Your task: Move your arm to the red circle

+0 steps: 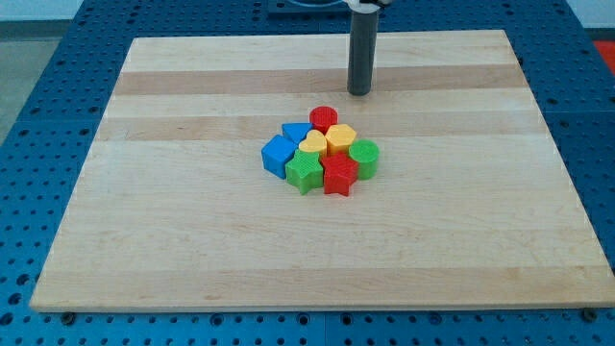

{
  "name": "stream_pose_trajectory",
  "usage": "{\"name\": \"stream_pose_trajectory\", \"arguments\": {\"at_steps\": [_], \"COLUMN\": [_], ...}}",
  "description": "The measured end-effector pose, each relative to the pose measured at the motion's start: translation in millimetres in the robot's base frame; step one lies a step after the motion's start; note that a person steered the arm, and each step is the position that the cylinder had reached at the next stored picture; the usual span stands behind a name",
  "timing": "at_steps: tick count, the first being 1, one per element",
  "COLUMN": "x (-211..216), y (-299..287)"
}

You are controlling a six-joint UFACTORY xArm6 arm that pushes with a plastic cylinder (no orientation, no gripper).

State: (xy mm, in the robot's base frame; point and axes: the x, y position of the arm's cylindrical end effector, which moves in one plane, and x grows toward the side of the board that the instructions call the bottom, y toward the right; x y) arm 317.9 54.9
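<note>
The red circle [324, 117] sits at the top of a tight cluster of blocks near the board's middle. My tip [359, 92] rests on the board just up and to the right of it, with a small gap between them. Below the red circle lie a blue triangle [295, 132], a yellow heart-like block [313, 144], a yellow hexagon [340, 138], a blue block [278, 155], a green circle [364, 157], a green star [305, 172] and a red star [339, 175].
The wooden board [192, 221] lies on a blue perforated table [38, 115]. The rod's dark shaft [362, 48] rises to the view's top.
</note>
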Motion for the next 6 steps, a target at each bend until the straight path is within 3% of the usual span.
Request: {"name": "stream_pose_trajectory", "arguments": {"at_steps": [2,3,4,6], "x": [3,11,13,64], "y": [-25,-97,-132,-136]}}
